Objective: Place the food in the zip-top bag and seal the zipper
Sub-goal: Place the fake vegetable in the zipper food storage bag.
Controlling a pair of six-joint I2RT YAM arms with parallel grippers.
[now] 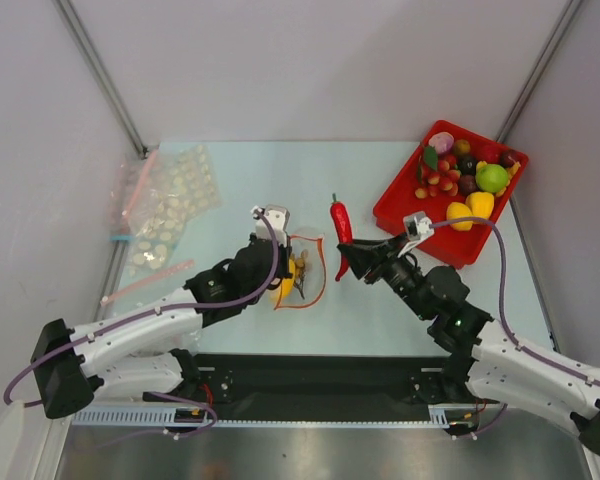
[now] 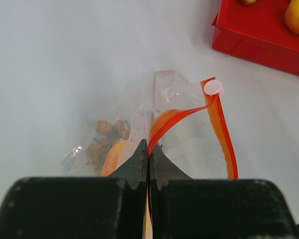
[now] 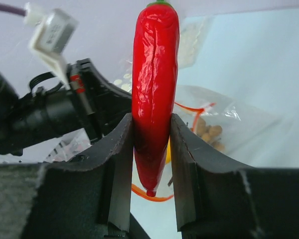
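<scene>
The clear zip-top bag (image 1: 307, 268) lies at the table's middle with a yellow piece and brown nut clusters (image 2: 105, 137) inside. Its red-orange zipper (image 2: 220, 132) gapes open in a loop. My left gripper (image 2: 149, 152) is shut on the zipper's near edge, holding the mouth up. My right gripper (image 3: 152, 149) is shut on a red chili (image 3: 153, 84), held upright just right of the bag's mouth; the chili also shows in the top view (image 1: 341, 222). The bag shows behind the chili in the right wrist view (image 3: 224, 124).
A red tray (image 1: 405, 200) at the back right holds several toy fruits, among them a green one (image 1: 492, 178) and a yellow one (image 1: 469, 211). Dotted clear bags with pink and blue strips (image 1: 165, 205) lie at the back left. The tray's corner shows in the left wrist view (image 2: 259, 35).
</scene>
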